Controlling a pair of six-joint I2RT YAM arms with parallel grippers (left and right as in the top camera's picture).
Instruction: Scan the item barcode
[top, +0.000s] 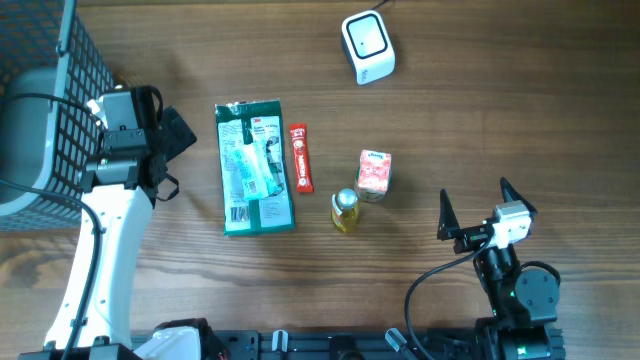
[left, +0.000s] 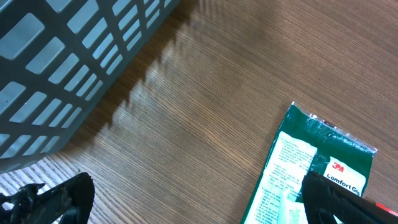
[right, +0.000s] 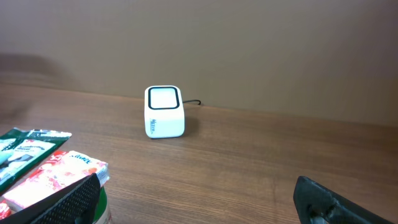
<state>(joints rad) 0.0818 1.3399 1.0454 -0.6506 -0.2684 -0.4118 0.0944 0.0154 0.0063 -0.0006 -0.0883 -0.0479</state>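
The white barcode scanner (top: 368, 45) stands at the back of the table, its window facing my right wrist camera as the scanner (right: 165, 112). Candidate items lie mid-table: a flat green package (top: 255, 167), a red stick sachet (top: 301, 157), a pink carton (top: 374, 174) and a small yellow bottle (top: 345, 210). My left gripper (top: 175, 158) hovers open just left of the green package (left: 317, 168), with one fingertip over the package's edge. My right gripper (top: 475, 195) stands open to the right of the carton (right: 56, 177) and holds nothing.
A grey mesh basket (top: 45, 100) sits at the far left, close behind my left arm, and the basket (left: 62, 62) fills the top left of the left wrist view. The scanner's cable runs off the back edge.
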